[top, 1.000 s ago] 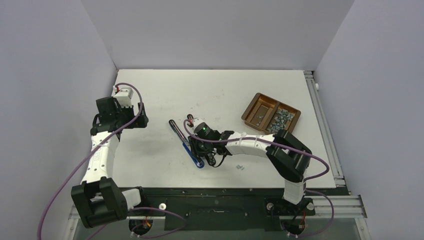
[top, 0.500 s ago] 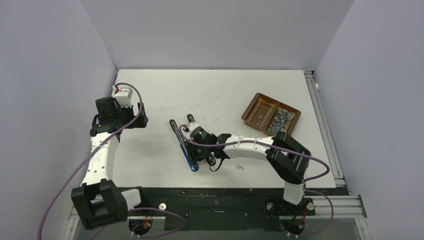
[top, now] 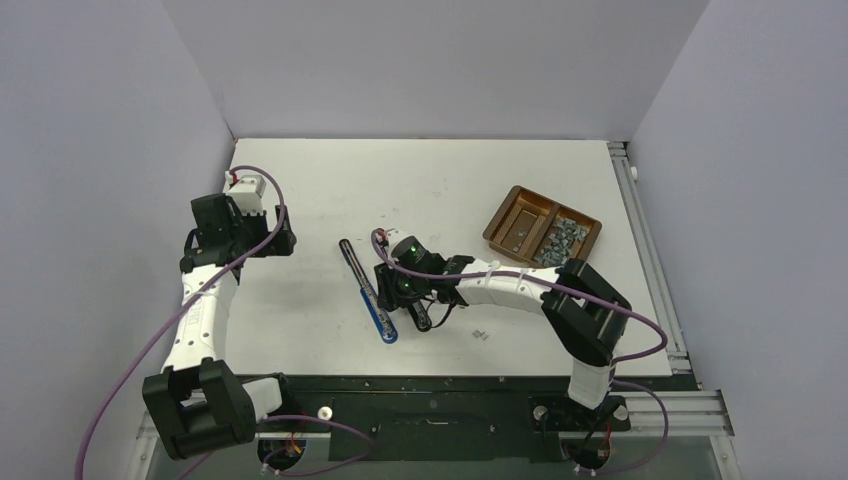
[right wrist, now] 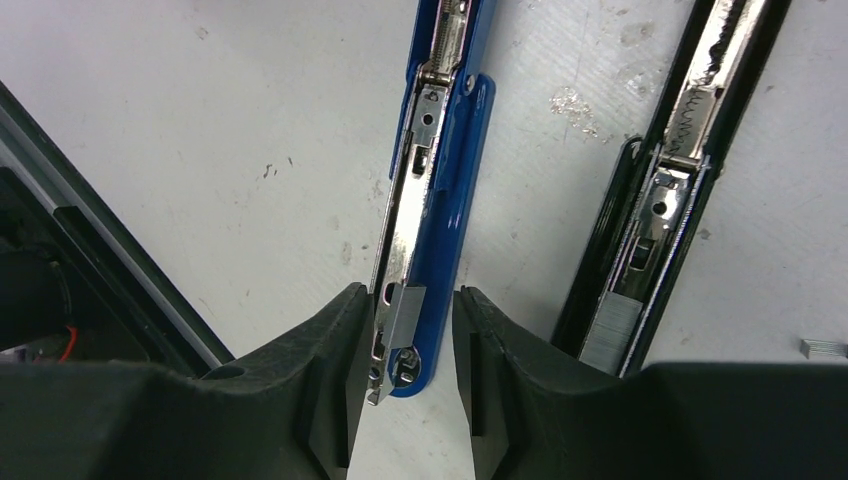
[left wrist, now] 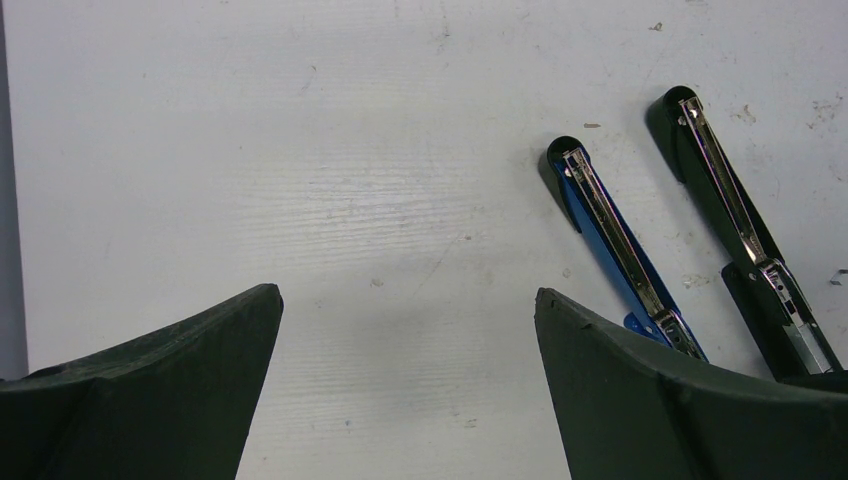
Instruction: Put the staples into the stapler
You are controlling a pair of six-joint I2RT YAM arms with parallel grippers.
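Note:
The blue stapler [top: 370,298] lies open on the white table, its metal channel facing up. My right gripper [right wrist: 405,295] hovers above its near end with the jaws slightly apart. A short silver staple strip [right wrist: 403,312] lies askew on the blue stapler's channel [right wrist: 430,170] below my fingers. A black stapler [right wrist: 665,190] lies open beside it, with a staple strip [right wrist: 610,335] in its channel. My right gripper [top: 398,298] hides most of it from above. My left gripper [left wrist: 407,295] is open and empty, left of both staplers [left wrist: 620,250].
A brown two-compartment tray [top: 520,215] stands at the right, with several loose staples [top: 563,237] in its right half. A few staple bits [top: 481,335] lie on the table near the front, one showing in the right wrist view [right wrist: 825,348].
My right gripper shifted left and then slightly back over the blue stapler's near end, and that end slid a little to the left. The left arm has not moved.

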